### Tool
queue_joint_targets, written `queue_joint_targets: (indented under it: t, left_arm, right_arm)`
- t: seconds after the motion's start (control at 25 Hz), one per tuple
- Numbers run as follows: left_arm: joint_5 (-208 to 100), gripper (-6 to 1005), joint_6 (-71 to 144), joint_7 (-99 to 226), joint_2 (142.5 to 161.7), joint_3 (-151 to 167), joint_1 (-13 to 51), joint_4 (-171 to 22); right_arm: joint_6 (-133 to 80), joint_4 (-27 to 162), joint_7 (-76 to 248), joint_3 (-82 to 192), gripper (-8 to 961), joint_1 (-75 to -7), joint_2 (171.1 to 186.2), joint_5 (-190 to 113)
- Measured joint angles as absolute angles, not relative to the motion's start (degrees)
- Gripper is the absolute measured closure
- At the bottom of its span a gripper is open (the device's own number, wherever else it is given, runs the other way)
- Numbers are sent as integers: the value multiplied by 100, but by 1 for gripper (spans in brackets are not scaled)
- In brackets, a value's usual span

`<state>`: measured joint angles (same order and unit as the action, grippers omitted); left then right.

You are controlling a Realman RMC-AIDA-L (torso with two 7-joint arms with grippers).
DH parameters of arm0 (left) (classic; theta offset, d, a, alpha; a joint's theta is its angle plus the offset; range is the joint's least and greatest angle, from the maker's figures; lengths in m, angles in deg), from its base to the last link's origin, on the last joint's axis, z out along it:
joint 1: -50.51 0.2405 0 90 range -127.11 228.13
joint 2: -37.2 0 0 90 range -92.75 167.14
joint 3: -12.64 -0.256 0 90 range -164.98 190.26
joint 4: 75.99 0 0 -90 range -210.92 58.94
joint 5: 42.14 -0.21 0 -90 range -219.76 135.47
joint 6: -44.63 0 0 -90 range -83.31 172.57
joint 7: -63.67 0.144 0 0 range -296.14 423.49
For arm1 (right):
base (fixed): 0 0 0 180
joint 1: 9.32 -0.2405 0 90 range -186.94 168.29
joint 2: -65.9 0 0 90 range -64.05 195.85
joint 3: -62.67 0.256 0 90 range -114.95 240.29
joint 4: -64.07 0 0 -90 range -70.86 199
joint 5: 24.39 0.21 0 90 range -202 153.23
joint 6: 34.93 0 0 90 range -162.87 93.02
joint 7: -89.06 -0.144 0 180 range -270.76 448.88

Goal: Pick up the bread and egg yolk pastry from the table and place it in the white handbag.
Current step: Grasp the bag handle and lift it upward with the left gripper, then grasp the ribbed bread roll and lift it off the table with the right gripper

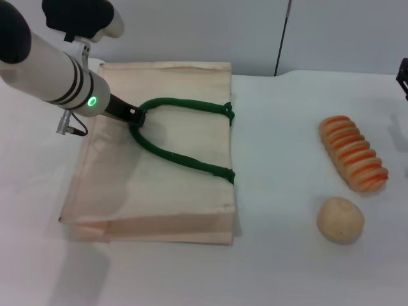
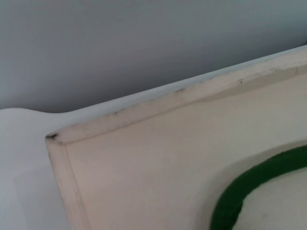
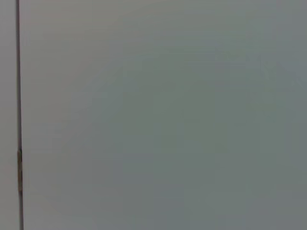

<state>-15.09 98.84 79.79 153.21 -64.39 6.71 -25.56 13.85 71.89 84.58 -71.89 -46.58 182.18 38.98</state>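
Here the left pincer (image 1: 136, 115) is closing on the green handle (image 1: 185, 103) of the white handbag (image 1: 166, 185), which lies flat on the surface (image 1: 280, 268). The bread (image 1: 352, 153) and egg yolk pastry (image 1: 340, 219) sit well apart from the handbag, near each other. Both look light, soft and crushable; a gentle grip across the middle seems best. The right pincer (image 1: 403, 76) is barely visible; I cannot tell its opening.

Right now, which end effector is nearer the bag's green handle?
Left. The left end effector is at the green handle on the white handbag; the right arm barely shows at the table's far right edge.
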Motion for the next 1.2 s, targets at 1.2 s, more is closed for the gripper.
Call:
queue_joint_targets:
  t: [1.2]
  left_arm:
    - [-1516,886,11604,8295,15318,-6387,1738,1995]
  right_arm:
    - [940,7375,8383,-7259,212,-4505,18204,3878]
